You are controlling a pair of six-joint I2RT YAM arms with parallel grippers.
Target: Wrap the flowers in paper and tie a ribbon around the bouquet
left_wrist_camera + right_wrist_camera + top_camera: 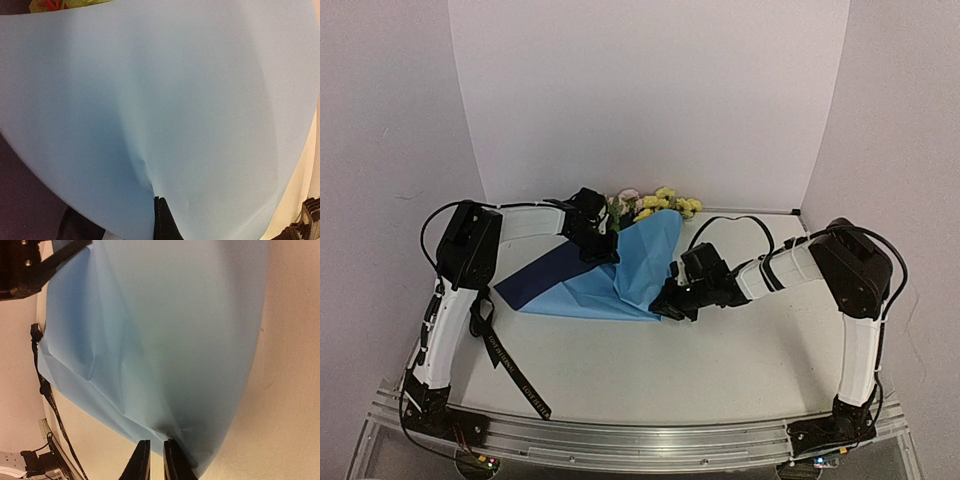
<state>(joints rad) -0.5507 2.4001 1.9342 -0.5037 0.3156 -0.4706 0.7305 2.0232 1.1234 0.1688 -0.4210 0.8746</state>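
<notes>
The paper (160, 110) drapes the stems of the flowers (655, 203), far back on the counter (720, 360). The left pincer (598, 243) is clamped on its top edge. The right pincer (156, 450) stands nearly together at the lower fold, and I cannot tell whether it grips. Roll snugly, with both holds taut.

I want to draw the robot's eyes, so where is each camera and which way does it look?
Top camera: high behind the arms, looking down on the table; shows both arms, left claw and right claw.
Left wrist camera: on the left arm, facing the paper close up; one dark finger shows at the bottom.
Right wrist camera: on the right arm, facing the paper and table; its two fingers show.
Shared: the paper fills both wrist views.
</notes>
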